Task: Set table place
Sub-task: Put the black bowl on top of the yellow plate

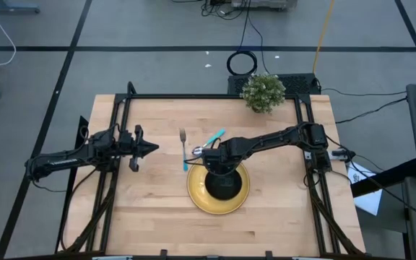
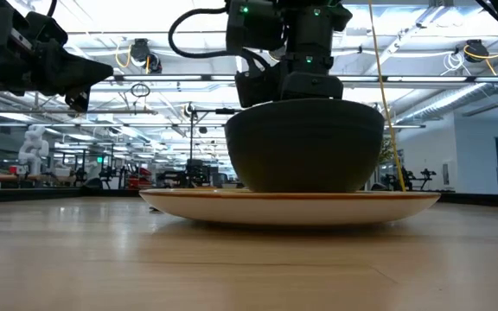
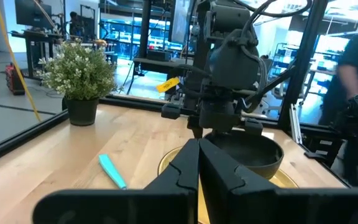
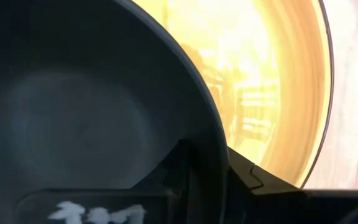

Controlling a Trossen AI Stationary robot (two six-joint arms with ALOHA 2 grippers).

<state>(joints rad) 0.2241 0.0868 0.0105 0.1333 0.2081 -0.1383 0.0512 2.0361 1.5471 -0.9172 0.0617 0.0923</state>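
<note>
If we lift our right gripper (image 4: 219, 180) off at a slant, it could drag the bowl (image 1: 224, 183) off-centre on the plate (image 1: 197, 196), which lies mid-table (image 1: 280, 217). Its fingers stand narrow, pinching the bowl's rim, one inside and one outside. Our left gripper (image 3: 199, 163), pressed together and empty, waits well apart at the left.

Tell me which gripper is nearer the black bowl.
Right. The right gripper is at the black bowl, pinching its rim. The left gripper waits shut, off to the bowl's left, beyond the fork.
</note>
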